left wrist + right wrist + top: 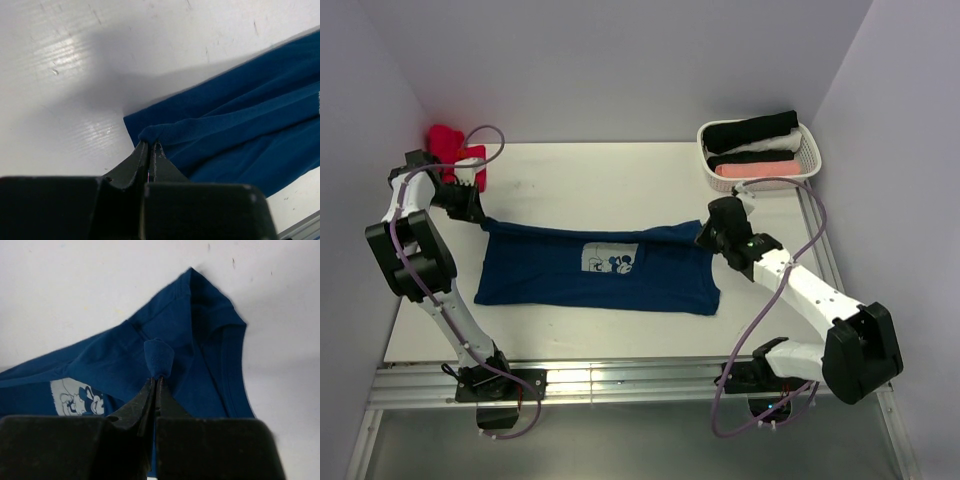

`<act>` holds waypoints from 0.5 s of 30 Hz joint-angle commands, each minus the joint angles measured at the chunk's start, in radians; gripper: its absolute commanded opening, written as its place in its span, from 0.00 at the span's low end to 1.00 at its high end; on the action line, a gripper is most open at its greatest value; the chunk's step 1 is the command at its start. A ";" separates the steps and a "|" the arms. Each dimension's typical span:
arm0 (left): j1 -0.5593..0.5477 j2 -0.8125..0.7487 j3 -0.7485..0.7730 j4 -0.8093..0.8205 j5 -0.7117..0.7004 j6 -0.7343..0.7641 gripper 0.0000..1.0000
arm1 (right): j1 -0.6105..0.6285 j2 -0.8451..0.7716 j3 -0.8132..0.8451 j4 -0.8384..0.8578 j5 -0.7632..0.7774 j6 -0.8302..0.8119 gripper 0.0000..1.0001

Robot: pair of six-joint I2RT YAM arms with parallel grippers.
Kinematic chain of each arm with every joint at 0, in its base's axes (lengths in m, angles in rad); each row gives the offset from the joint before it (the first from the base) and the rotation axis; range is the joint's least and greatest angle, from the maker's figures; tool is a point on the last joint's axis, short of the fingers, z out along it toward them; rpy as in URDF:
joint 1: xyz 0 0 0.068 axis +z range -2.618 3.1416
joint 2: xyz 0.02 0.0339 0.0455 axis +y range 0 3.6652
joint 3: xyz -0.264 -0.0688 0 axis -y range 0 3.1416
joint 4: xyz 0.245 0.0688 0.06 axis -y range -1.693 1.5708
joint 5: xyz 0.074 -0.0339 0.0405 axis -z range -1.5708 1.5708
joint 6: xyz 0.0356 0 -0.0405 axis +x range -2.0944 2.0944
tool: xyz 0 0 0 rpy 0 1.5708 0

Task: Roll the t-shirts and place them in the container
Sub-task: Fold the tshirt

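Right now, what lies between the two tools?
The navy shirt: the left tool and the right tool each pinch an edge, and the cloth spans the stretch between them. The top view shows it.

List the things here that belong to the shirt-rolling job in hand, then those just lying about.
In hand:
navy t-shirt, stretched across the table
left gripper, shut on one end of it
right gripper, shut on the other end

Lying about, untouched:
red cloth, bunched in the far left corner
white basket, far right
rolled cloths in it: black, white, pink
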 commanded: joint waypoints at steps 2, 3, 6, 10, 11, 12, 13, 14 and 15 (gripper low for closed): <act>0.007 -0.061 -0.053 -0.013 -0.036 0.061 0.00 | 0.012 -0.034 -0.053 -0.028 0.040 0.047 0.00; 0.008 -0.066 -0.064 -0.010 -0.039 0.064 0.00 | 0.014 -0.038 -0.061 -0.028 0.040 0.052 0.00; 0.007 -0.078 -0.107 0.011 -0.059 0.072 0.00 | 0.014 -0.040 -0.081 -0.033 0.030 0.067 0.00; 0.007 -0.081 -0.144 0.013 -0.068 0.084 0.00 | 0.012 -0.029 -0.114 -0.037 0.025 0.085 0.00; 0.008 -0.081 -0.150 0.013 -0.068 0.087 0.00 | 0.014 -0.028 -0.120 -0.037 0.023 0.089 0.00; 0.007 -0.081 -0.158 0.016 -0.072 0.089 0.00 | 0.014 -0.023 -0.128 -0.034 0.016 0.098 0.00; 0.007 -0.083 -0.173 0.019 -0.079 0.092 0.00 | 0.012 -0.018 -0.143 -0.024 0.010 0.101 0.00; 0.008 -0.083 -0.179 0.025 -0.083 0.093 0.00 | 0.014 -0.011 -0.148 -0.016 0.002 0.105 0.00; 0.007 -0.083 -0.185 0.027 -0.086 0.093 0.00 | 0.014 -0.005 -0.156 -0.014 -0.001 0.115 0.00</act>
